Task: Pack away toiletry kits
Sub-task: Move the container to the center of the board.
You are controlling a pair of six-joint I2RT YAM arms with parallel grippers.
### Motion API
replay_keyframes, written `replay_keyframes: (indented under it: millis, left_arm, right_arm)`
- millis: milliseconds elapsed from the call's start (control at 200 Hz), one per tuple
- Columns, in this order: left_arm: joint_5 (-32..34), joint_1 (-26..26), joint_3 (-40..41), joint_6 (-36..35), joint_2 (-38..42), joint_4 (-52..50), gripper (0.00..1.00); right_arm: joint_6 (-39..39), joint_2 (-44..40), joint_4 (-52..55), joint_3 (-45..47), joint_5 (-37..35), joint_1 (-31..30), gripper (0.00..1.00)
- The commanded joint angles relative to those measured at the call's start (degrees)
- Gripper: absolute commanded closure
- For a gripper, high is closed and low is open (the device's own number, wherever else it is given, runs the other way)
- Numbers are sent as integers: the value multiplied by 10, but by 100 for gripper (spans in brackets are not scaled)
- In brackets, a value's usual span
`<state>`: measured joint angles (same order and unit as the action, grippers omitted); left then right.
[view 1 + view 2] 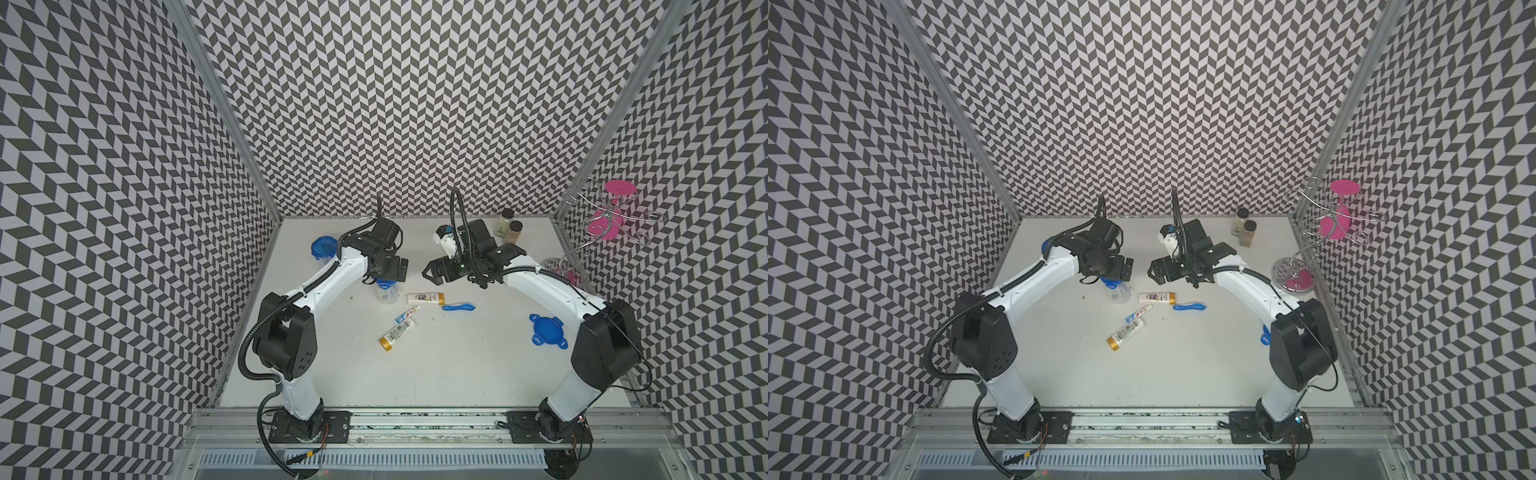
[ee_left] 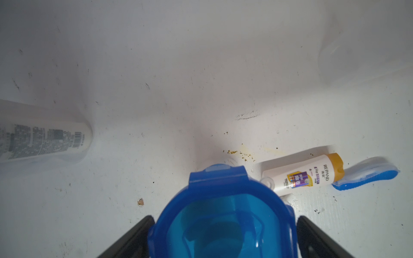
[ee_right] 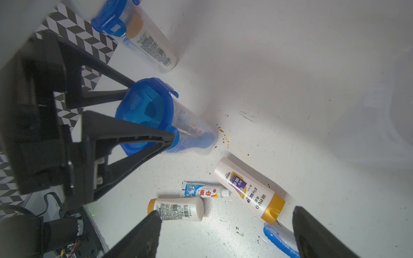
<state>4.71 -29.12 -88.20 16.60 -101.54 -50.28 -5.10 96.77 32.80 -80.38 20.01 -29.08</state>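
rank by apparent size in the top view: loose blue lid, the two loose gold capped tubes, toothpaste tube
1. loose blue lid
2. far gold-capped tube and near gold-capped tube: look about alike, not ranked
3. toothpaste tube, the thinnest

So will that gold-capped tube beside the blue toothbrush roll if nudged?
Probably only slightly: the gold-capped tube lies on its side, round at the cap, but its flattened tail should stop a full roll. Smooth plastic, so likely light and a bit slippery.
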Motion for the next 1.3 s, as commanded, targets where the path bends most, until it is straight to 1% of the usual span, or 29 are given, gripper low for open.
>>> replay_keyframes:
  millis: [0,110,155,195,305,381,441,526,626,711,776,851,971,1167,1292]
  left_arm:
    - [21,-8,4,8,-11,-10,0]
    - [37,-8,0,10,-23,-15,1]
    - [45,-7,-3,11,-28,-16,3]
    - [50,-5,-8,12,-31,-16,8]
    - [40,18,-19,8,-33,0,27]
    - [33,42,-40,-2,-42,9,35]
    - [33,60,-70,-12,-58,9,40]
    - [30,81,-114,-23,-85,15,41]
    - [25,97,-179,-33,-137,7,40]
    - [26,101,-239,-35,-184,-29,38]
    - [23,101,-253,-36,-199,-37,35]
    - [14,101,-249,-33,-199,-28,24]
    - [17,104,-267,-27,-203,-36,1]
    - [20,110,-307,-30,-202,-56,0]
    - [18,113,-309,-36,-188,-57,0]
  right_arm:
    - [-3,0,-29,-6,-2,6,10]
    - [-3,1,-29,-13,-9,14,9]
    - [-2,2,-25,-20,-14,17,9]
    - [-1,3,-21,-28,-20,19,9]
    - [4,9,5,-62,-53,29,9]
    - [7,11,28,-86,-94,34,9]
    - [7,10,38,-94,-120,40,10]
    - [4,4,42,-90,-138,51,9]
    - [0,-2,35,-73,-138,64,9]
    - [-2,3,34,-72,-128,71,9]
    - [-3,10,35,-75,-122,74,9]
    - [-5,20,33,-80,-116,78,8]
    - [-8,44,27,-89,-101,92,9]
    - [-10,108,26,-132,-69,110,9]
    - [-19,136,17,-155,-61,118,10]
